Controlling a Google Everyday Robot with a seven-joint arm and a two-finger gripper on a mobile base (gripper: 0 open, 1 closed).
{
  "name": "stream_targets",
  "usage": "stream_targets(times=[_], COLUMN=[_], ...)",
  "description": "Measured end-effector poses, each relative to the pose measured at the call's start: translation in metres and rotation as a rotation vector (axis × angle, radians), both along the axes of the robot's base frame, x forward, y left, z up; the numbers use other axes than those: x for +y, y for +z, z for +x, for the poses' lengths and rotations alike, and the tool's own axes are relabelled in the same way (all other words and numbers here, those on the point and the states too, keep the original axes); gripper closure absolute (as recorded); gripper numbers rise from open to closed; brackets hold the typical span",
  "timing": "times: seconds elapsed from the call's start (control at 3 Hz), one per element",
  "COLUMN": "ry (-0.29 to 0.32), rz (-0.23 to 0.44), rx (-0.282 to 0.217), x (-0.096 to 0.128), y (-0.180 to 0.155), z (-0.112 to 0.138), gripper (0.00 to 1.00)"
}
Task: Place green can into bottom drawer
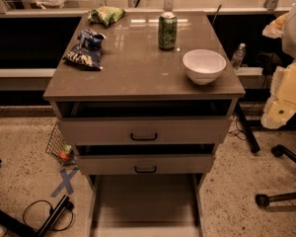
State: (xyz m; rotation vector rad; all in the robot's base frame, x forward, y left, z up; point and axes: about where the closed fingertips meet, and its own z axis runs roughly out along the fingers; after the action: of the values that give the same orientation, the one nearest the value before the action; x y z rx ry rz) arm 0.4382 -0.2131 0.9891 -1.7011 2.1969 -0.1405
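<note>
The green can (167, 31) stands upright at the back middle of the cabinet top (138, 73). It is dark green with pale markings and a silver top. The bottom drawer (145, 204) is pulled out towards me below the two upper drawers, and its plain flat floor has nothing on it. Pale cream segments of my arm (287, 90) hang at the right edge of the view, beside the cabinet and apart from the can. My gripper itself is in view.
A white bowl (204, 65) sits on the top to the front right of the can. A blue snack bag (86, 48) and a green snack bag (106, 15) lie at the left. Chair legs (281, 181) and a water bottle (238, 56) are on the right. Cables (44, 214) lie on the floor at the left.
</note>
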Motion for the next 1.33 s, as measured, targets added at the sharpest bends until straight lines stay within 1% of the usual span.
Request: stream_targets(times=[0.33, 0.67, 1.0, 1.33], ry=[0.0, 0.008, -0.02, -0.056], rz=[0.0, 0.042, 0.194, 0.391], rx=[0.0, -0.035, -0.066, -0.123], x=[0.0, 0.001, -0.002, -0.002], y=[0.0, 0.006, 0.012, 0.019], z=[0.0, 0.028, 0.089, 0.141], gripper=[0.0, 0.0, 0.0, 0.0])
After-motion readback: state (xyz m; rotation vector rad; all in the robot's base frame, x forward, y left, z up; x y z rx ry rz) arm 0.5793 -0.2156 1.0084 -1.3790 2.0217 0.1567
